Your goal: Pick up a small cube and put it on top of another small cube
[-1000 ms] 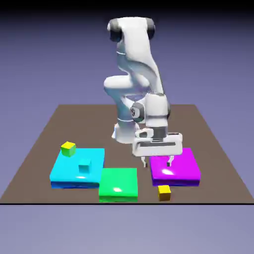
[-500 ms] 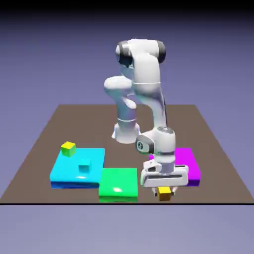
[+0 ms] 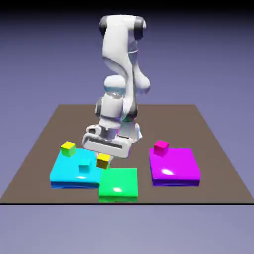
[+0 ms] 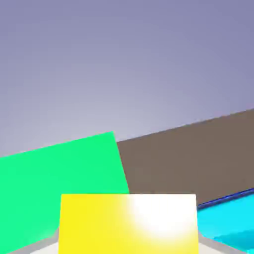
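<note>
The small cube (image 3: pixel 103 161), golden orange-yellow, hangs between the fingers of my gripper (image 3: pixel 103 158), which is shut on it. It is held in the air over the gap between the cyan slab (image 3: pixel 62 171) and the green slab (image 3: pixel 118 184). In the hand view the same small cube (image 4: pixel 128 223) fills the bottom middle and hides the fingertips. The other small cube (image 3: pixel 68 148), lemon-yellow with greenish sides, sits on the cyan slab's far left corner, to the exterior view's left of my gripper.
A small cyan cube (image 3: pixel 85 168) rests on the cyan slab close to the held cube. A magenta cube (image 3: pixel 160 147) stands on the purple slab (image 3: pixel 176 168) at the exterior view's right. The hand view shows the green slab (image 4: pixel 59 173), brown table (image 4: pixel 198 154) and cyan slab (image 4: pixel 230 225).
The gripper came down on the golden cube near the table's front edge, shut on it, lifted it and carried it to the exterior view's left, beside the cyan slab.
</note>
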`<move>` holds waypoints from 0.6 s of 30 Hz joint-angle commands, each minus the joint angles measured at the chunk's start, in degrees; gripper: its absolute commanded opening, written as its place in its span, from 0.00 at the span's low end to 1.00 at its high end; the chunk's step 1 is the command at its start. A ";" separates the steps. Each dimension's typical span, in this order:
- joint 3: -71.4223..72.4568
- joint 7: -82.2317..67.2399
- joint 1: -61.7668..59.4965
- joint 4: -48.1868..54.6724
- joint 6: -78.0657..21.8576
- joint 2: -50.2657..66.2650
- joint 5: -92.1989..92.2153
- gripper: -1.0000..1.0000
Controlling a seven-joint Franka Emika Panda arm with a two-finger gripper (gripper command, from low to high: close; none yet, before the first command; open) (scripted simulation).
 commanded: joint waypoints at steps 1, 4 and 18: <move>-1.59 -1.64 -0.50 -1.22 -0.76 -2.08 0.58 0.00; -6.43 -6.48 -5.08 -4.87 -2.99 -8.31 2.27 0.00; -17.52 -23.33 -8.60 -11.17 6.88 -4.97 17.03 0.00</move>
